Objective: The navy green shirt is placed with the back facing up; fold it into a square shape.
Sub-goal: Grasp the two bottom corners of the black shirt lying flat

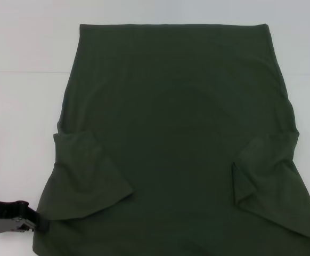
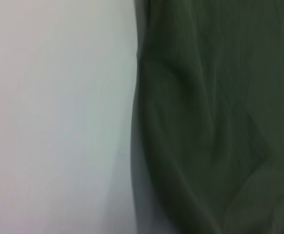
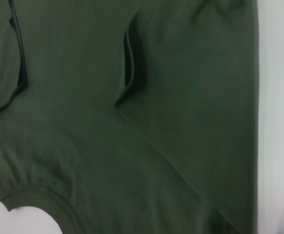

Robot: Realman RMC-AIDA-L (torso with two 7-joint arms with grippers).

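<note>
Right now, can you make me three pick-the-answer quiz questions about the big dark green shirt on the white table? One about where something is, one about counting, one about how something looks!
1. Where is the left gripper?
A. At the shirt's near left edge
B. On the shirt's middle
C. Beyond the far hem

2. How many sleeves are folded in over the dark olive-green soft cotton shirt?
A. None
B. One
C. Two

3. How does the shirt lie on the white table?
A. Rolled into a ball
B. Spread flat, plain side up
C. Hanging off an arm

Answers:
1 A: in the head view the black gripper sits low at the left, by the shirt's edge.
2 C: a left sleeve and a right sleeve flap both lie over the body.
3 B: it lies spread out, with no lettering showing.
</note>
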